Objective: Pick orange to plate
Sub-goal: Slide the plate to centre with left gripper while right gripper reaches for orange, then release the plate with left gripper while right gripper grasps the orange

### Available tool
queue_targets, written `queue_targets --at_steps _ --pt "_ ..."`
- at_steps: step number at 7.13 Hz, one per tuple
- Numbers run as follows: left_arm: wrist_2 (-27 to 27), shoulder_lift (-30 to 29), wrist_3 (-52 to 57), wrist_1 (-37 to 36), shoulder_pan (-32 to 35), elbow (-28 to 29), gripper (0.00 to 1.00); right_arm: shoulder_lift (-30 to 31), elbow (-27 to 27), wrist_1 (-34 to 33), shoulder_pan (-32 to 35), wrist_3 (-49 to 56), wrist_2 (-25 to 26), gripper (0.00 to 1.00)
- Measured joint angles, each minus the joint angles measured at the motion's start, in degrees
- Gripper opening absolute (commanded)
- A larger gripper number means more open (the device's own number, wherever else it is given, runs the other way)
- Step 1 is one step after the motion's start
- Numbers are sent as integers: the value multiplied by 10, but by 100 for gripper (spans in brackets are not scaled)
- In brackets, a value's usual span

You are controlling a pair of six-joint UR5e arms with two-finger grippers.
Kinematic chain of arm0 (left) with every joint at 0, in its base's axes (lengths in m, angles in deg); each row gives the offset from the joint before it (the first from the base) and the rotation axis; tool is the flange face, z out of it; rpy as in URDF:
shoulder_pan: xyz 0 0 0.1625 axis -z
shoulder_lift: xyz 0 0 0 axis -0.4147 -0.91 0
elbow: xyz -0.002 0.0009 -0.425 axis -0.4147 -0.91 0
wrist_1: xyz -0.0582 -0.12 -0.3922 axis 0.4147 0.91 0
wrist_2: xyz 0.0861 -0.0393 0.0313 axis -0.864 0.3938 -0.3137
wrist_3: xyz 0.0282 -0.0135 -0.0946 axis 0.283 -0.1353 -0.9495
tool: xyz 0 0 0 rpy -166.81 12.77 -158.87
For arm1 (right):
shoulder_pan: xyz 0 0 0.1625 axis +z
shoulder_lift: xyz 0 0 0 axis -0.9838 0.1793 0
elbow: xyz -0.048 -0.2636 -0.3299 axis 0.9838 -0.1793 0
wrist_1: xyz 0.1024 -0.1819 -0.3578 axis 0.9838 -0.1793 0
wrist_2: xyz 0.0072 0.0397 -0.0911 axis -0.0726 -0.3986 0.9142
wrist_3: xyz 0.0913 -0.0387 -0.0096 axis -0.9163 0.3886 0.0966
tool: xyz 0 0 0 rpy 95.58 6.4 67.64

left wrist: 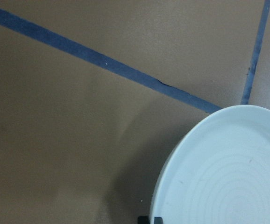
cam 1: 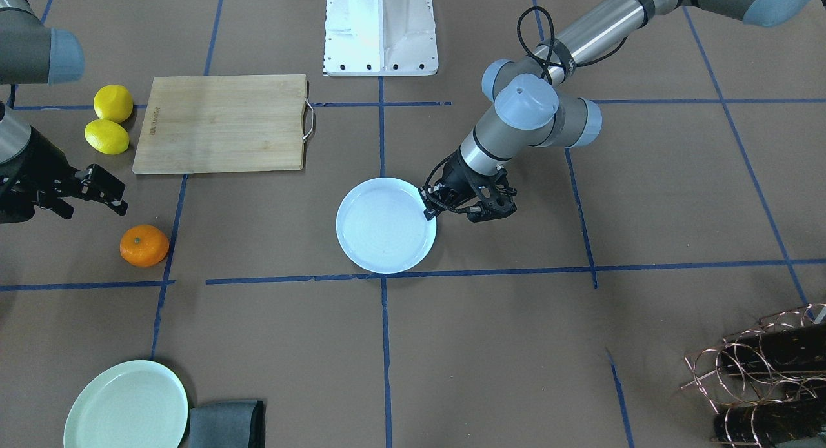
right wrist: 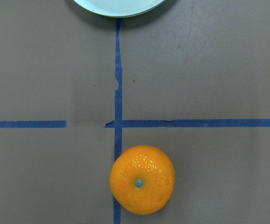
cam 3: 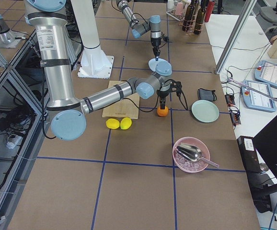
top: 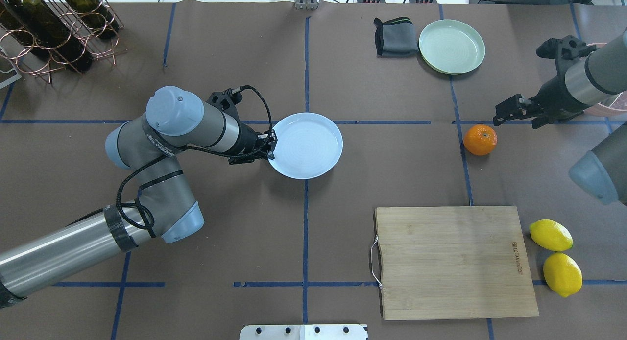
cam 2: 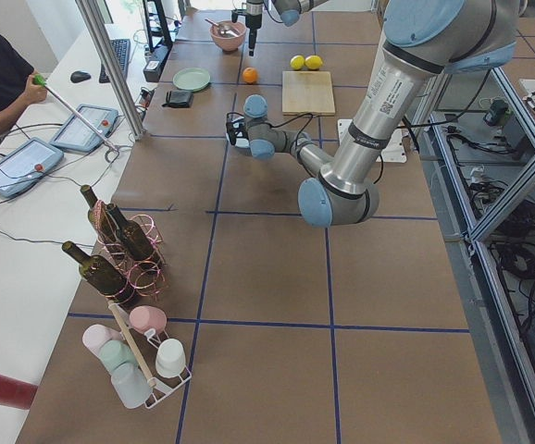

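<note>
Hovering above the small, round, bright-orange citrus fruit, the right pincer is at the approach step of the task. The orange is not yet lifted. It sits on the brown paper-covered table, on a strip of blue tape, well apart from the round, shallow pale bluish-white plate at the table's middle.

The right wrist view looks straight down on the fruit, with its green stem dot facing up, but the fruit lies low of centre. I judge that the next move calls for a small shift to bring the fingers astride it. After that would come a straight descent, a close across its widest part, a lift and a long carry to the plate. Being round, it may roll if one finger touches it first.

The right pincer is spread, holding and touching nothing. Neither fingertip shows in its own wrist view, which fits a wide opening.

The left pincer points down at the plate's rim on the side away from the orange. In its wrist view two dark tips sit close together at the rim. It is nearly shut and starting to open, while the plate lies flat on the table. The drop should aim at the plate's middle, clear of those fingers.
</note>
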State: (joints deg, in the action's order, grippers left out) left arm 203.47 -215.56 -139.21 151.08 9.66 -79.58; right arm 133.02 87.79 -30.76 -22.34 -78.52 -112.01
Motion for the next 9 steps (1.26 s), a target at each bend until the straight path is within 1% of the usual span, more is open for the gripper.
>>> queue_targets --at_steps 2,3,5,7,9 --pt "0 3 5 8 3 -12 100 -8 -8 0 -23 -1 22 100" --pt "0 12 15 7 8 -34 100 -23 -20 -1 -28 -1 27 100" --pt "2 38 73 4 24 -79 100 -51 -61 -1 -37 -1 47 100" --pt "4 54 102 3 41 -91 100 -75 -96 -1 -54 0 65 100" --pt "6 59 111 3 46 -95 100 -85 -118 -1 -65 4 74 100"
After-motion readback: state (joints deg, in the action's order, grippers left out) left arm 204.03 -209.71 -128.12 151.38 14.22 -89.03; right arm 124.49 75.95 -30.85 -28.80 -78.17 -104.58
